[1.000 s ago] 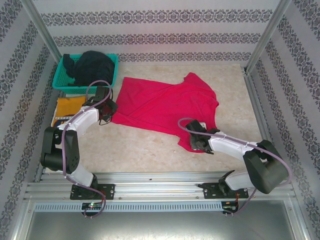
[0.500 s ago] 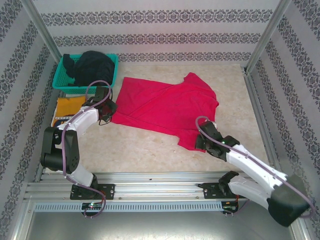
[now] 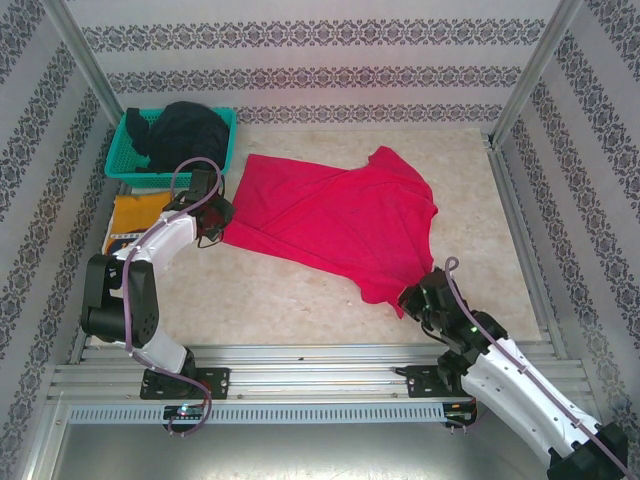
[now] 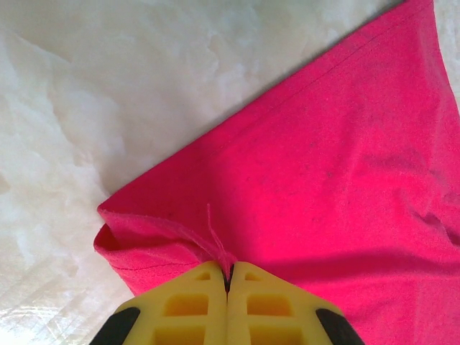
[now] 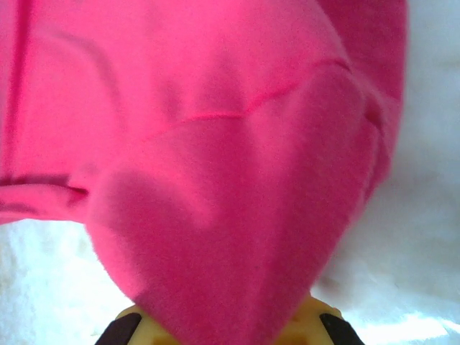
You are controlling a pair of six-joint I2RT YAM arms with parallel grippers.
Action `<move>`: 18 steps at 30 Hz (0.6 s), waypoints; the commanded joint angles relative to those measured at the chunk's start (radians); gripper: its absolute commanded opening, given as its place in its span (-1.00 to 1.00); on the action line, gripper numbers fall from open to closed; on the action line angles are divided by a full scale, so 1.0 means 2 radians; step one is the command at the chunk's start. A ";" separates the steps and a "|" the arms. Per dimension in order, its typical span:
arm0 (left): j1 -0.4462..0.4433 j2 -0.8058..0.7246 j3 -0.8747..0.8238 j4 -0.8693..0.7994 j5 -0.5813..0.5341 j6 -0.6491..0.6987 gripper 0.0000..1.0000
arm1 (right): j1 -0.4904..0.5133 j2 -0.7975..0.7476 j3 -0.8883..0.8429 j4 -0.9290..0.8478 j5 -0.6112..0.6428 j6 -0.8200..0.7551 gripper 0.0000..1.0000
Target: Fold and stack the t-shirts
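Two corners of the plain red cloth t-shirt are pinched, left gripper and right gripper clamped, likely to stretch it flat.

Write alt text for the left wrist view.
The yellow left gripper, shut at the bottom of the frame, pinches a bunched corner of the red t-shirt. The shirt spreads up and to the right over a pale marbled table, its stitched hem running diagonally.

The plain red cloth t-shirt lies on the pale desk. Left of it lies the mustard-yellow cloth t-shirt, and behind that, dark cloth t-shirts sit in the teal plastic mesh basket.
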 commanded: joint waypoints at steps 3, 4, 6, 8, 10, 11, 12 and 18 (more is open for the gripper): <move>0.007 -0.013 0.012 -0.004 0.000 0.012 -1.00 | -0.005 0.000 0.006 0.020 0.000 0.036 -1.00; 0.007 -0.013 0.014 -0.004 -0.001 0.012 -1.00 | -0.014 0.005 0.017 0.022 0.000 0.026 -1.00; 0.010 -0.010 0.020 -0.003 -0.002 0.014 -1.00 | -0.039 0.019 0.042 0.030 -0.010 0.008 -1.00; 0.018 -0.003 0.029 -0.002 0.007 0.014 -1.00 | -0.069 0.040 0.061 0.048 -0.035 -0.012 -1.00; 0.027 0.006 0.039 -0.002 0.018 0.013 -1.00 | -0.101 0.067 0.083 0.054 -0.055 -0.028 -1.00; 0.029 0.010 0.045 -0.004 0.019 0.013 -1.00 | -0.114 0.079 0.094 0.055 -0.063 -0.039 -1.00; 0.032 0.014 0.054 -0.005 0.020 0.014 -1.00 | -0.127 0.095 0.105 0.055 -0.070 -0.049 -1.00; 0.036 0.052 0.129 -0.024 0.021 0.035 -1.00 | -0.176 0.188 0.158 0.074 -0.113 -0.075 -1.00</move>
